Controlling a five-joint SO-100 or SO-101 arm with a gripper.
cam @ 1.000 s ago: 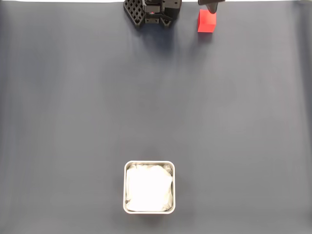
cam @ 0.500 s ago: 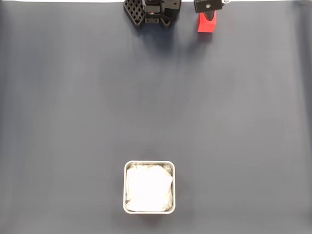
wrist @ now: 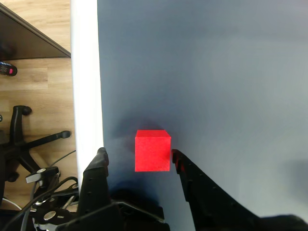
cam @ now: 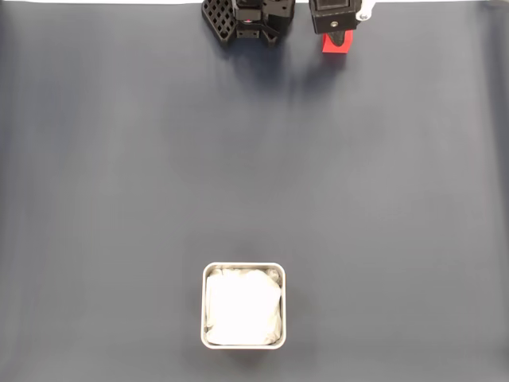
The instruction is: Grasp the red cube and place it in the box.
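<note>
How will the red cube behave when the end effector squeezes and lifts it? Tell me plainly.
The red cube has flat faces and sharp edges, so it should sit still rather than roll. Its matte surface suggests the fingers will hold it without much slipping. It looks solid and probably stiff and light, though the pictures cannot confirm that. The end effector stands open around it.

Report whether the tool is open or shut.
Open: in the wrist view the tool has its fingers spread either side of the red cube, gap on the left.

At the top edge of the dark bench [cam: 254,159], the tool [cam: 340,32] partly covers the red cube [cam: 336,46]. The box [cam: 243,343] sits well apart, near the bottom.
</note>
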